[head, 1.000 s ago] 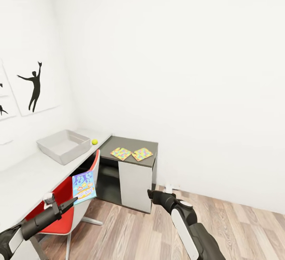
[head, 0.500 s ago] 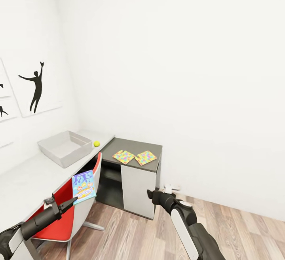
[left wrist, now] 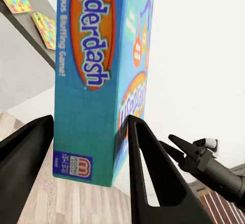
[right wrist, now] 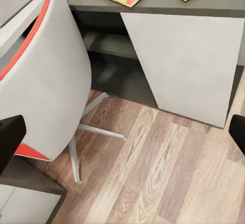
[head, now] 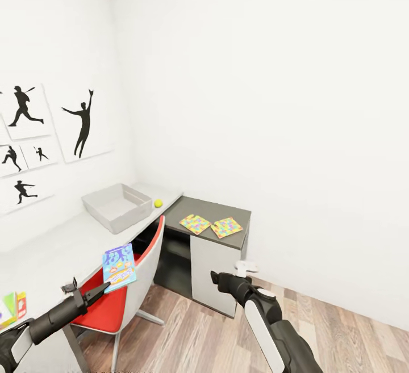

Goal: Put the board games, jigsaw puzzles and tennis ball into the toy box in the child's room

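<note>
Left gripper [head: 101,289] is clamped on the blue board game [head: 119,267], above the red chair [head: 122,299]. Beyond it, the toy box [head: 117,207] and tennis ball [head: 158,203] sit on the white table [head: 68,242]; puzzles [head: 195,224] lie on the grey unit [head: 218,214]. Right gripper [head: 215,277] hangs spread over wood floor [head: 193,339].

A child's room in a home: sports-silhouette pictures [head: 34,134] at upper left, white table [head: 68,242] with red chair [head: 128,288], bright jigsaw puzzles [head: 211,226] mid-frame, wood floor [head: 187,333] below.
</note>
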`<state>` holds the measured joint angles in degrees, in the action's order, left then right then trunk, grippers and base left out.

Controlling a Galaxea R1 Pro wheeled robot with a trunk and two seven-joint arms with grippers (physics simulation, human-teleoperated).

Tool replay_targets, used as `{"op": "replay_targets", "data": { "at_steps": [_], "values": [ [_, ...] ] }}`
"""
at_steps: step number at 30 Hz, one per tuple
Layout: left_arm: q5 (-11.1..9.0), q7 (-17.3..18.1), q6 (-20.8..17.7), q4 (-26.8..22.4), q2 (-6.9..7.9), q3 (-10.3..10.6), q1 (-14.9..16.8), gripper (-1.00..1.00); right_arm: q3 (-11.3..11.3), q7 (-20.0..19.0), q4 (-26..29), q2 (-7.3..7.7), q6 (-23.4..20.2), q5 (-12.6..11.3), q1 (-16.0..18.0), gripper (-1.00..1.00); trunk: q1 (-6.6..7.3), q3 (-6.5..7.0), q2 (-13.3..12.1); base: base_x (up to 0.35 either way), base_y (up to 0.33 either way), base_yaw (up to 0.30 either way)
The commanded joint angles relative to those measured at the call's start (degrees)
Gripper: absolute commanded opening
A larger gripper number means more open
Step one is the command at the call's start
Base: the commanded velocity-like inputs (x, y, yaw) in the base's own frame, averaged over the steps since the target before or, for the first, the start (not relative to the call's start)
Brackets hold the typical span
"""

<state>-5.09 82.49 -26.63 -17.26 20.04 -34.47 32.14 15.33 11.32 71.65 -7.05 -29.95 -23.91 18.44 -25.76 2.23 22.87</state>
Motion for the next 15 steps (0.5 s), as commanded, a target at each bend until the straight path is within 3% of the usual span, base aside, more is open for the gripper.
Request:
{"op": "replay_targets", "data": {
  "at_steps": [1, 15],
  "values": [
    [-0.11, 0.12, -0.60, 0.03, 0.00, -0.03, 0.03, -1.00, 0.10, 0.55, 0.07, 0.01, -0.13, -0.61, 0.02, 1.00, -0.02, -0.03, 0.05, 0.000, 0.000, 0.107],
    [-0.09, -0.05, -0.61, 0.03, 0.00, 0.41, 0.03, -1.00, 0.13, 0.55, 0.06, 0.01, -0.09, -0.70, 0.02, 1.00, -0.02, -0.03, 0.05, 0.000, 0.000, 0.019]
  ]
}}
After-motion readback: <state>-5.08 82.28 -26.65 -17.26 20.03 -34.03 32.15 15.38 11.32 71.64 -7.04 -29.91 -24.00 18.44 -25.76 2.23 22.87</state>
